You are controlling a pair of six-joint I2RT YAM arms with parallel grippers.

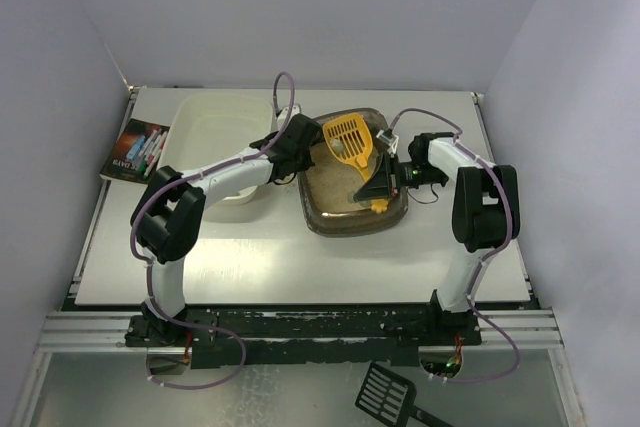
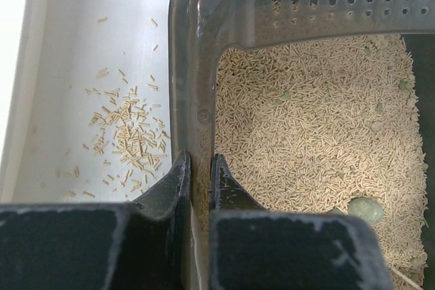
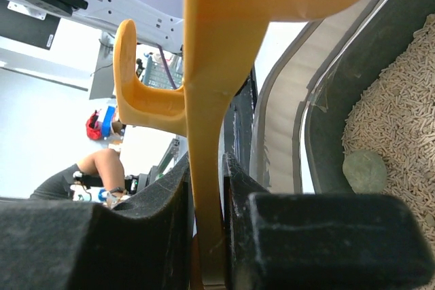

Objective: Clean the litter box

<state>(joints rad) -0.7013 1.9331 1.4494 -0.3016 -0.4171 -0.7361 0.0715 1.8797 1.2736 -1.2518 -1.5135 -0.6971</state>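
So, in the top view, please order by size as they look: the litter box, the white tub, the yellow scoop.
1. The litter box and the white tub: about alike; the left arm covers part of the tub, so no ranking between them.
2. The yellow scoop: clearly the smallest.

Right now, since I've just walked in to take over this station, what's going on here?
Two arms are cleaning the litter box. The left gripper is shut on its left wall, beside the white tub, with a scatter of pellets on the table between them. The right gripper is shut on the handle of the yellow scoop, its slotted head raised over the box's far end. Grey-green lumps lie in the litter.
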